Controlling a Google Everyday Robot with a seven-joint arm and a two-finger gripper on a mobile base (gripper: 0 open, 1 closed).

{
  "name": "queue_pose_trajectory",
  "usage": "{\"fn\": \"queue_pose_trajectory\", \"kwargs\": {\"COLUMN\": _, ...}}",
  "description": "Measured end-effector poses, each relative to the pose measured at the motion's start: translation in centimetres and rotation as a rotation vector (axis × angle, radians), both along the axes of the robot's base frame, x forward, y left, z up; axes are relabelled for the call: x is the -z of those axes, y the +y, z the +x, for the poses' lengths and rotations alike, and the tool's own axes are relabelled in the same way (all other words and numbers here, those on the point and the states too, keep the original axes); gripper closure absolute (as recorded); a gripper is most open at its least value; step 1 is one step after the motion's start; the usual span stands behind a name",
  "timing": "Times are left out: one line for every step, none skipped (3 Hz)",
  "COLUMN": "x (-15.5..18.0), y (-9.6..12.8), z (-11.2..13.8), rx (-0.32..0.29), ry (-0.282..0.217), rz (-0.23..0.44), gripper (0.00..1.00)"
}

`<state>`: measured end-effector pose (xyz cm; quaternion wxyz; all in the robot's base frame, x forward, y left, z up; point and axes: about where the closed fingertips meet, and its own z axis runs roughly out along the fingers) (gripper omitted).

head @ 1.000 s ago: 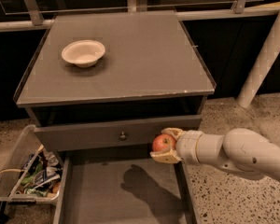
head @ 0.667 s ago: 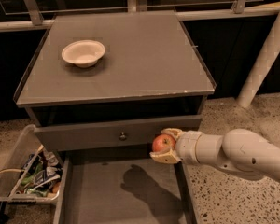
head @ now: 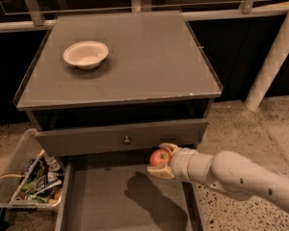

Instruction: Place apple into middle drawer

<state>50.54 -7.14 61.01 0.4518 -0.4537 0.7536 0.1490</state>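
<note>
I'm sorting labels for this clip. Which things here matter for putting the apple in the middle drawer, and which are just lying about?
Part of the job:
apple, gripped in the gripper
middle drawer, open beneath the apple

Just lying about:
white bowl on the cabinet top
knobbed drawer, shut
plastic bin of packets, on the floor at left
</note>
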Motion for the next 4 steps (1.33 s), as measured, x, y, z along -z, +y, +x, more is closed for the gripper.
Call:
{"fn": "queue_pose_trajectory", "kwargs": {"x": 3.9, "y": 0.9, "z": 0.3, "rx": 0.013, "ry": -0.024, "rz": 0.006, "gripper": 1.0}}
{"fn": "queue_pose_trajectory", "kwargs": {"x": 7.8, "y": 1.3, "z": 0.7, "rx": 0.034, "ry": -0.022, "rz": -0.022, "gripper": 1.0}}
{"fn": "queue_pose_trajectory", "kwargs": {"x": 11.6, "y": 1.5, "z": 1.3, "rx": 0.045, "ry": -0.011, "rz": -0.044, "gripper": 1.0}}
{"fn": "queue_pose_trajectory", "kwargs": {"x": 14.3, "y": 2.1, "z": 1.7, "rx": 0.025, "ry": -0.006, "rz": -0.029, "gripper": 1.0}}
